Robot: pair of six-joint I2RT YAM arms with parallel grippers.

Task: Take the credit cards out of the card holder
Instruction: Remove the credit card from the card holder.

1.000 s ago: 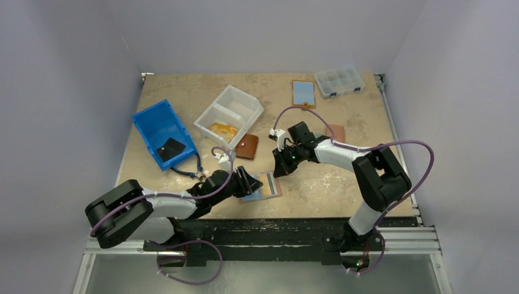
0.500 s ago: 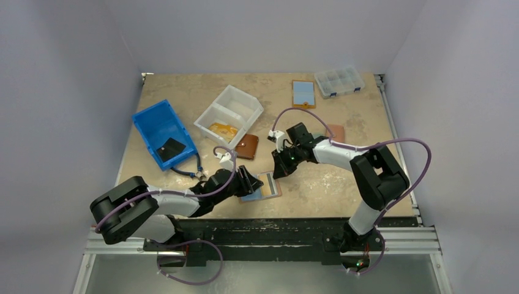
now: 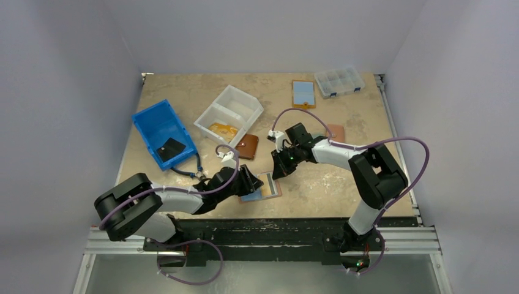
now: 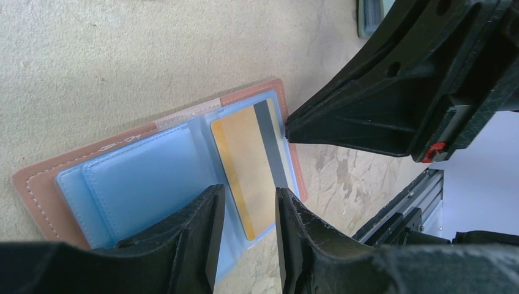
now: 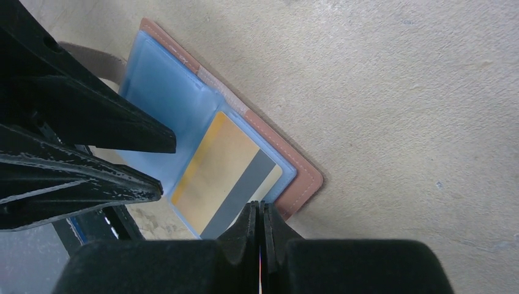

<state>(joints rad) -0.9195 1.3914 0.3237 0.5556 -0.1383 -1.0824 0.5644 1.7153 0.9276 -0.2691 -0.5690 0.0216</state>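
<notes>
The card holder [image 3: 273, 190] lies open on the table, brown outside [image 4: 37, 184] and light blue inside. Its right pocket holds a yellow card [image 4: 245, 165] with a grey stripe, also in the right wrist view [image 5: 214, 168]. The left pocket looks plain light blue; I cannot tell whether a credit card is in it. My left gripper [image 4: 249, 193] is open over the holder's near edge, one finger on each side of the yellow card's end and nothing gripped. My right gripper [image 5: 257, 207] is shut, with its tip [image 4: 291, 130] at the holder's right edge by the grey stripe.
A blue bin [image 3: 160, 131] and a white divided bin [image 3: 229, 113] stand at the back left, with a brown wallet [image 3: 247, 147] beside them. A second brown holder with a blue face [image 3: 303, 93] and a clear organiser box [image 3: 338, 81] lie at the back right.
The left arm's elbow has shifted a little to the right. Both grippers and the card holder stay where they were.
</notes>
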